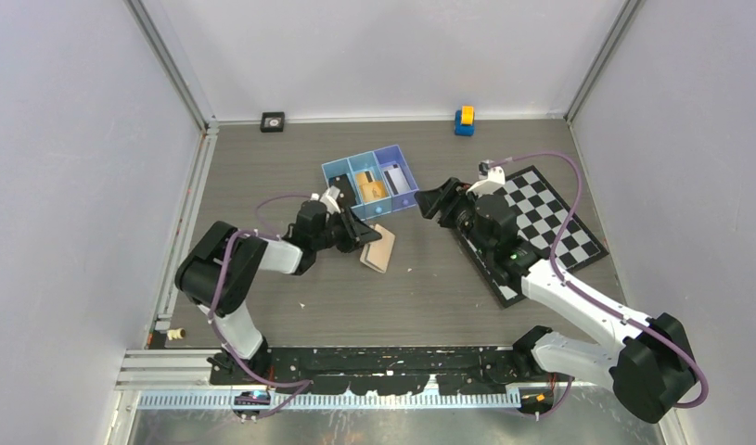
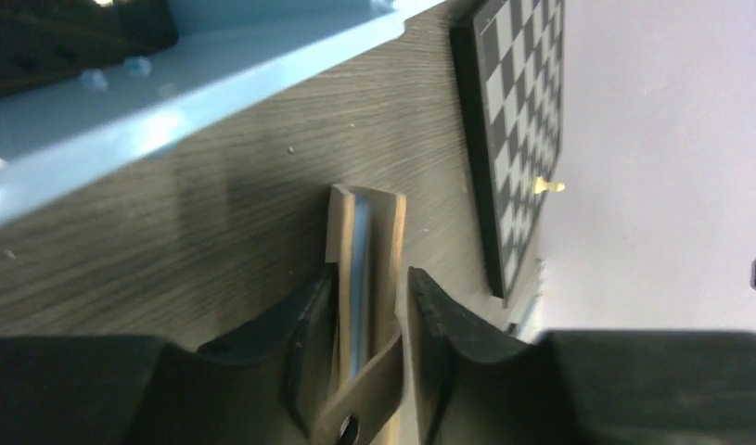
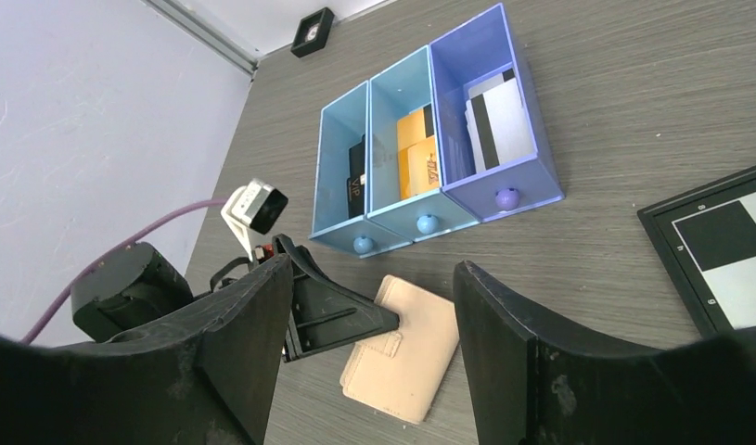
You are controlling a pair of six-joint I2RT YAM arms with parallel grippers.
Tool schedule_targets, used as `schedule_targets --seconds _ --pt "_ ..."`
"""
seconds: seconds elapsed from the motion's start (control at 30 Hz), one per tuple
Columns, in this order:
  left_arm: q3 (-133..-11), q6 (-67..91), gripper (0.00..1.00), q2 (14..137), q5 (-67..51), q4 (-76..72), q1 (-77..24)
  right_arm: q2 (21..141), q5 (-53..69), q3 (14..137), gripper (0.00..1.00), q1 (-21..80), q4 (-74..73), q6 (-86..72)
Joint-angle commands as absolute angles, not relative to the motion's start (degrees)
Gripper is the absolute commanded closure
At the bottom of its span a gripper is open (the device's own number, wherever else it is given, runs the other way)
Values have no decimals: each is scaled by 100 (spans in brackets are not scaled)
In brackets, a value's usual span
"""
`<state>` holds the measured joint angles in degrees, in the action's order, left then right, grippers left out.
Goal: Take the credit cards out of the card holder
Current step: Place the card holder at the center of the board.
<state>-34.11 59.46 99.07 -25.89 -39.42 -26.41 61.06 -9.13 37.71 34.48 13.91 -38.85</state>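
Credit cards [image 3: 416, 153] lie in the blue tray [image 3: 535, 171], one colour to a compartment: dark, orange, and pale with a black stripe. The card holder [image 3: 406, 357] lies on the bench [image 1: 429, 297] just in front of that tray, near it but apart from it. It is folded, its snap tab showing, with its long axis running roughly from the tray back toward the arm bases.

The left end effector [image 2: 369, 278] is on it. Its jaws stand narrow, one on each face of the holder's near edge, and look to be pinching that edge. The right end effector [image 3: 372, 269] is wide and holds nothing. It hangs off to the right, by the corner of the checkerboard [image 1: 550, 222], so the holder lies leftward from it and toward the bases, with bare bench between them.

My judgement is that the left arm is far the nearer. Any drawing-out would fall to the right arm, which would have to come in along the holder's long axis toward the open end.

Only the left wrist view looks down the holder edge-on, showing a pale bluish strip between the two tan leaves. Whether that is another card or just lining, I cannot tell. The right wrist view shows only the closed flat face, but it also shows what the tray holds. The top view gives the spacing of the two arms.
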Motion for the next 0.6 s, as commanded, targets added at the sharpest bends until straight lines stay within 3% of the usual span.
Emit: schedule_targets --seconds 0.0,0.23,0.4,0.57 --pt "-3960 5458 56 9446 -2309 -2997 -2654 6055 -1129 3917 31 3444 1353 -3735" --pt "-4181 4381 23 7874 -589 -766 -2629 5878 -1799 4071 30 3441 872 -3515" --pt "-3968 3905 1 6858 776 -210 -2575 5830 -2980 3872 21 3445 1006 -2550" --pt "-3774 3091 0 6232 1640 -248 -2570 5687 -3208 3173 11 3411 2010 -1659"
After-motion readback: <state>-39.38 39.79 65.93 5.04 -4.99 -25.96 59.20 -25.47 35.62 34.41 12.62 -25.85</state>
